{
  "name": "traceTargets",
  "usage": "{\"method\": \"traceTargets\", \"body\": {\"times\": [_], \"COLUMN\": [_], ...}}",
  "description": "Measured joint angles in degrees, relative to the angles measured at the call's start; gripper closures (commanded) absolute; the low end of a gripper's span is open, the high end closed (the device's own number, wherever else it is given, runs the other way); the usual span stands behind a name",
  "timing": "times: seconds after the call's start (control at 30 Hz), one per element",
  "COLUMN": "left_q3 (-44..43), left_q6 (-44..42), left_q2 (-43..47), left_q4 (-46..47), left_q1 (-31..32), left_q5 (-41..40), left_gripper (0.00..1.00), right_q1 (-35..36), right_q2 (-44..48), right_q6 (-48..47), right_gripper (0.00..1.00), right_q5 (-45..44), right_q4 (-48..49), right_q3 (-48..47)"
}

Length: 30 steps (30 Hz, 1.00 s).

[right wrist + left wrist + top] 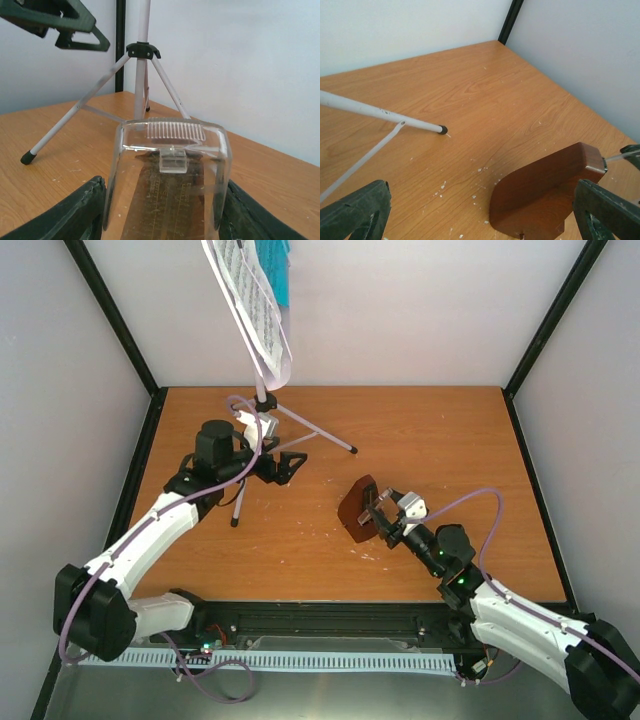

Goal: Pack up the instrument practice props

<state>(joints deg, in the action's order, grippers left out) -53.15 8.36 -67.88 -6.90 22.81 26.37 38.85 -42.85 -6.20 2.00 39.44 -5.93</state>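
The silver-white music stand [265, 405] stands at the back left on its tripod legs, with white sheet music [250, 305] and a teal booklet [277, 270] on its desk. My left gripper [286, 466] is open and empty, just right of the stand's front leg [380, 112]. The brown metronome [356, 508] stands upright on the table at centre right. My right gripper [380, 517] is shut on its clear cover [170, 165], fingers on both sides. The stand [142, 50] rises behind it. The metronome's brown back [545, 185] shows in the left wrist view.
The wooden table [440, 440] is walled in by white panels with black corner posts [545, 320]. The stand's right leg [320, 432] reaches toward the table's middle. Small white crumbs [442, 186] dot the wood near the metronome.
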Motion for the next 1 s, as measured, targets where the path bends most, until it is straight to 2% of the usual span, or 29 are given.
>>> {"method": "traceTargets", "body": {"times": [1.0], "left_q3": [0.0], "left_q6": [0.0], "left_q2": [-1.3], "left_q4": [-0.1], "left_q1": [0.0], "left_q5": [1.0], "left_gripper": [0.01], "right_q1": [0.5], "right_q2": [-11.8], "right_q6": [2.4], "right_gripper": [0.45], "right_q5": [-1.6], "right_q4": [8.7], "right_q3": [1.8]}}
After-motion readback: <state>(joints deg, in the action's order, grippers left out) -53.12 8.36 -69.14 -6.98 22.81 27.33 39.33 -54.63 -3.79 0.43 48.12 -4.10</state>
